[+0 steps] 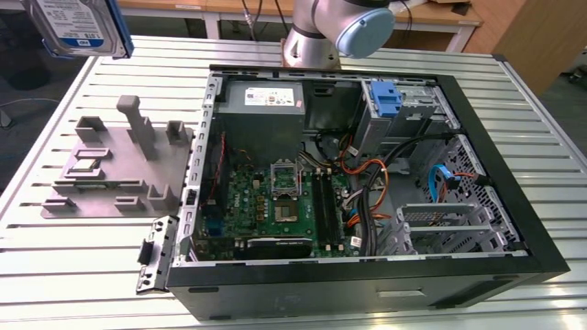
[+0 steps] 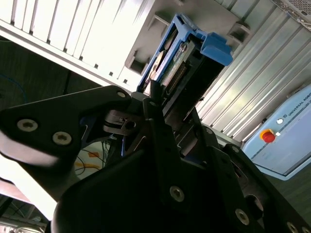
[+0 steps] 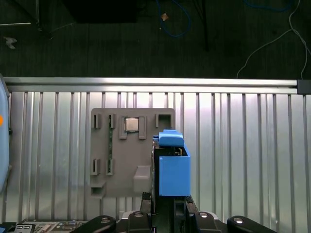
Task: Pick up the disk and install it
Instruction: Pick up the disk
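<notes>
Gripper [image 2: 164, 104] is clamped on the disk [image 2: 176, 68], seen edge-on with connector side towards camera. Blue bracket [image 2: 214, 47] runs along its edges. Behind it: grey fixture plate [image 2: 194, 12] on slatted metal table [image 2: 73, 29]. Pale blue box [image 2: 286, 126] with red button [image 2: 267, 136] past the table edge.

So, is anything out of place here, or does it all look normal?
Only the disk: it hangs in the air above the slatted table, clamped in the hand, outside the open computer case. Nothing looks spilled or broken.
</notes>
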Action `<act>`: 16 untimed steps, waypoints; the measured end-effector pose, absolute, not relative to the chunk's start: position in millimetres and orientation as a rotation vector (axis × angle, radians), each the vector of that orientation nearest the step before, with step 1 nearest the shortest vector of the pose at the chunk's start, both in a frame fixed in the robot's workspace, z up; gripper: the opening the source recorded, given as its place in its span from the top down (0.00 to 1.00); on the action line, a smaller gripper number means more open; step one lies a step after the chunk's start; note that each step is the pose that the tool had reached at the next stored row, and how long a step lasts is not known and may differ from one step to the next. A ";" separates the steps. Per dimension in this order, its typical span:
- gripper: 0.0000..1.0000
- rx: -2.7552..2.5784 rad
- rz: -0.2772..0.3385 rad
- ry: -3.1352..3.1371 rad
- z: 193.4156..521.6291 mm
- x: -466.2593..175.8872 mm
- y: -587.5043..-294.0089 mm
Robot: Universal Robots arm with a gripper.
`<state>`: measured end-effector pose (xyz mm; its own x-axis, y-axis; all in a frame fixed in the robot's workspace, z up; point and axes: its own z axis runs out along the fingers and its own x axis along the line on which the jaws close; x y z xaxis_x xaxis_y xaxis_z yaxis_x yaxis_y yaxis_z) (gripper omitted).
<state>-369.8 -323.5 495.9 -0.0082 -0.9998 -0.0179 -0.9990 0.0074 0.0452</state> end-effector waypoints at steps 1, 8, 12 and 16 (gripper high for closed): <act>0.65 2.199 -0.070 -2.216 496.0 -368.9 -323.5; 0.65 2.199 -0.070 -2.216 495.9 -360.9 -323.5; 0.65 2.199 -0.070 -2.216 495.9 -355.6 -323.5; 0.65 2.199 -0.070 -2.216 496.0 -349.7 -323.5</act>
